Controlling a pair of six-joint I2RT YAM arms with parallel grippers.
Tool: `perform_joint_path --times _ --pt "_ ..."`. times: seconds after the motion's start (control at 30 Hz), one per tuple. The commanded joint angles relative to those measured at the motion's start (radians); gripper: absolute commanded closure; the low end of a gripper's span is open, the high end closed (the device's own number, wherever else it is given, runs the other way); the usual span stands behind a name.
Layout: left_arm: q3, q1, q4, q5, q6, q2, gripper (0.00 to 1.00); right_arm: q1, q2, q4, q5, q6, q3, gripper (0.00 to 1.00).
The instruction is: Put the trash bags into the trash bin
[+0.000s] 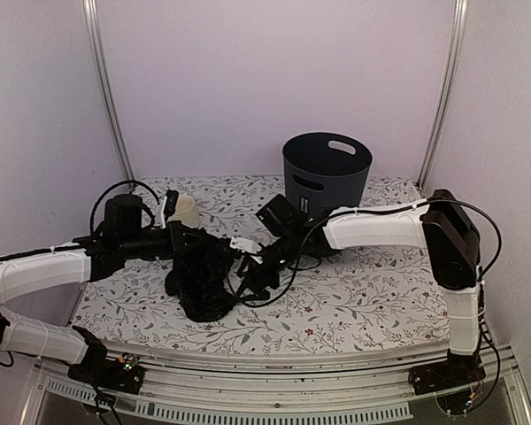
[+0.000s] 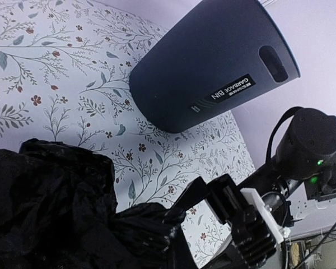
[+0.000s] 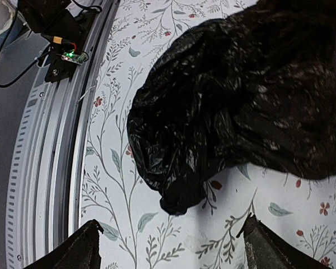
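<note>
The black, wrinkled trash bag hangs in a bunch over the floral table, left of centre. My left gripper is shut on its upper part; in the left wrist view the bag covers those jaws. My right gripper sits just right of the bag, open wide. In the right wrist view its fingertips stand far apart, and the bag's lower tip hangs a little ahead of the gap, touching neither. The dark grey trash bin stands upright at the back, right of centre, and the left wrist view shows its labelled wall.
A small cream cup stands behind the left gripper near the back left. The table's metal front rail lies close to the right gripper. Frame posts rise at the back corners.
</note>
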Motion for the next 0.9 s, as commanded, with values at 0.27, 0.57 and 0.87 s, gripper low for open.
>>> perform_joint_path --times 0.27,0.57,0.87 --pt "-0.079 0.038 0.105 -0.034 -0.110 -0.018 1.00 0.062 0.183 0.139 0.092 0.047 0.130 0.20" --pt "-0.107 0.067 0.101 -0.043 -0.125 -0.040 1.00 0.078 0.230 0.157 0.321 0.121 0.146 0.58" --pt "-0.060 0.167 -0.046 0.012 -0.049 -0.139 1.00 -0.011 -0.031 0.118 0.287 0.125 -0.006 0.98"
